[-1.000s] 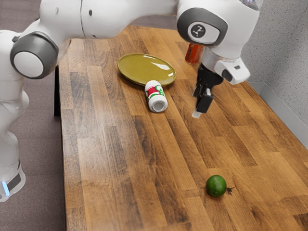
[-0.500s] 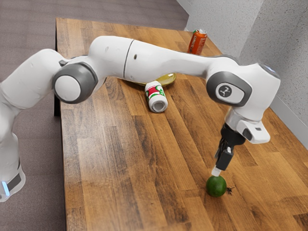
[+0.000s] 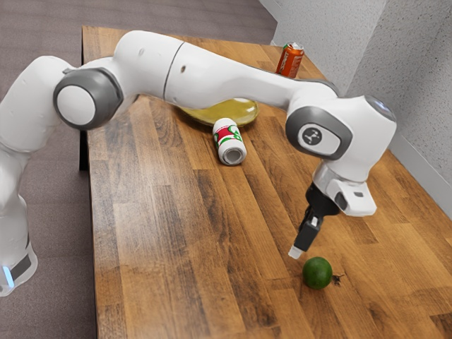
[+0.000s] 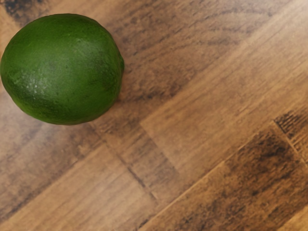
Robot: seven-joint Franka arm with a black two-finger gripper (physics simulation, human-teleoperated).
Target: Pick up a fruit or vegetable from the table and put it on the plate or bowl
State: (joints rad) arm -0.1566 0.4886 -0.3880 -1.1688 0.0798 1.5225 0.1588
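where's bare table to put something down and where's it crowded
The widest bare stretch of table runs from the white can down to the near edge, on the exterior view's left of the lime. Crowded: plate, white can and orange can at the far end; the end effector hangs beside the lime.

White can w/ red & green label (image 3: 229,141) lay on its side, approx. frame centre, slightly above mid. Orange can (image 3: 289,60) stood upright at top, right of centre, near grey speckled wall (image 3: 417,63). Greyish floor (image 3: 42,35) upper left.
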